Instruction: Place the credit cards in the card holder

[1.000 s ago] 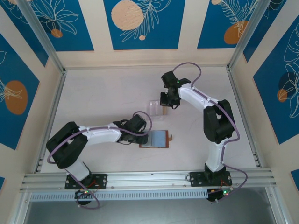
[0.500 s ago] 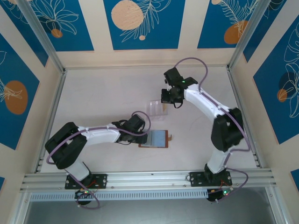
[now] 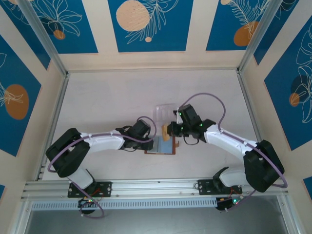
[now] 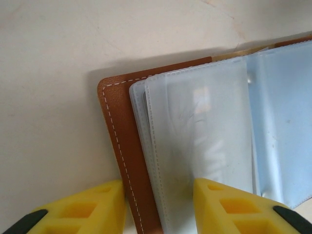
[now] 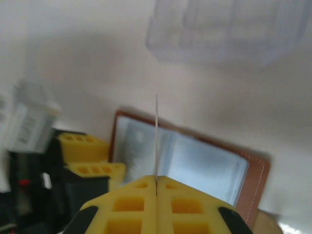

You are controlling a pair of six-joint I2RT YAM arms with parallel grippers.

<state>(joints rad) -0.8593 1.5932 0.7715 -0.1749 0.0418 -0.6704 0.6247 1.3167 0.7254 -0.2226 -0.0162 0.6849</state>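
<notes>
The left gripper sits low on the table, at the left end of the card holder. Its jaws stand apart. One yellow finger is on the bare table just outside the brown cover, and the other rests over the clear sleeves, so the cover's stitched edge lies between them. Nothing is pinched between the jaws. The card holder lies open and flat near the near edge of the table, about midway along it, with the grey-blue pocketed inside facing up and a small brown tab at its right end. Just above the holder's far side, one tan card is held clear of the table. The right wrist view shows this card edge-on as a thin upright line over the open sleeves. Whether the card's tip touches the holder cannot be told. The right gripper has its jaws closed flat on the card, gripping its upper part. A clear plastic box stands just beyond the card, toward the middle of the table and apart from the holder.
</notes>
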